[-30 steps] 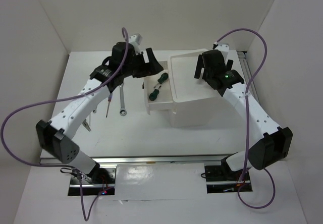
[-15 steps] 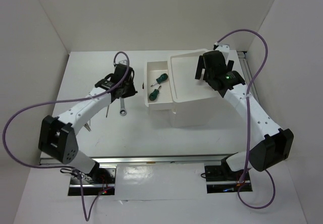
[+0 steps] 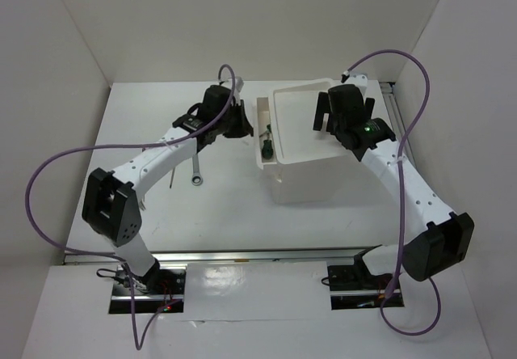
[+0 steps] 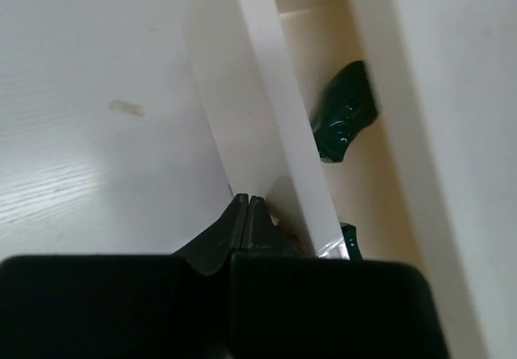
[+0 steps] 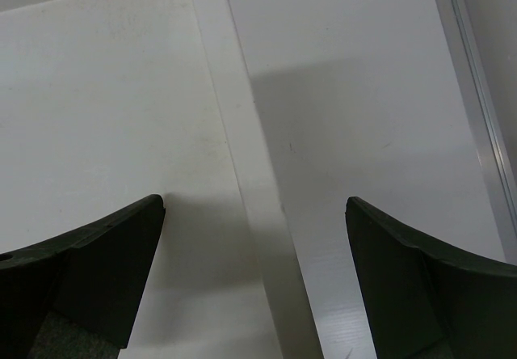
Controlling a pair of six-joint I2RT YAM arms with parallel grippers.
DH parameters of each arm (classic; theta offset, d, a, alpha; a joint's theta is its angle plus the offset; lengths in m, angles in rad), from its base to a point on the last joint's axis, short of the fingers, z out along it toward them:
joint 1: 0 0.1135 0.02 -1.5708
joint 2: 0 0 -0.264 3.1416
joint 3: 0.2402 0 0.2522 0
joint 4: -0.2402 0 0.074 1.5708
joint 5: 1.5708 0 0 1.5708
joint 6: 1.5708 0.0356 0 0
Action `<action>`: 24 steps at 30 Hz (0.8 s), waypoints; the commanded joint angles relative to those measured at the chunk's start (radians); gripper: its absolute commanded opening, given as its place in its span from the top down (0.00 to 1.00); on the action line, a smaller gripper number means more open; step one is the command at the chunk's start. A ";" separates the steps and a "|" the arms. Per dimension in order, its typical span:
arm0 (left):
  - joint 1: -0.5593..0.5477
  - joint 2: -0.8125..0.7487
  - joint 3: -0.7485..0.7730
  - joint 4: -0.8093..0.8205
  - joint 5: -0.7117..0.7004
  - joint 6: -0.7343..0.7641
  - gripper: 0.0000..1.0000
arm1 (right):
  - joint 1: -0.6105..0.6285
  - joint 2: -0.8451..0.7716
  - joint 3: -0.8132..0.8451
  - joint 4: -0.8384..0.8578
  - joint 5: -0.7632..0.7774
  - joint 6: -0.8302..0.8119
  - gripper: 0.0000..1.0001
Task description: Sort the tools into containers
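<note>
- The left hand (image 4: 247, 209), its fingers pressed together and holding nothing, sets its tips against the front wall of the drawer (image 4: 258, 116). The drawer juts a little from the left side of the white box unit (image 3: 315, 183). Closed fingers make a blunt pusher, so this looks like the drawer being slid home.
- Two green-handled screwdrivers (image 4: 346, 120) lie inside that drawer, in the narrow gap not yet under the box's top tray (image 3: 279, 100). They appear to be sorted already.
- The right hand (image 5: 254, 205) hangs over the far right part of the top tray, fingers spread wide and empty. It is clear of the drawer and probably waiting its turn.
- One silver wrench (image 3: 196, 169) lies on the bench (image 3: 242, 205) well to the left of the box, with one slender tool (image 3: 173, 177) just beyond it. That tool is too small to name with certainty.
- The count in view is two screwdrivers stowed, two tools loose on the bench, one drawer showing and one tray with nothing visible in it. Anything else left of the box may be hidden under the left arm.
</note>
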 commanded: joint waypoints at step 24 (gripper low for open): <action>0.105 -0.080 -0.679 0.919 0.273 -0.629 0.17 | 0.005 -0.011 -0.038 -0.072 0.039 0.009 0.00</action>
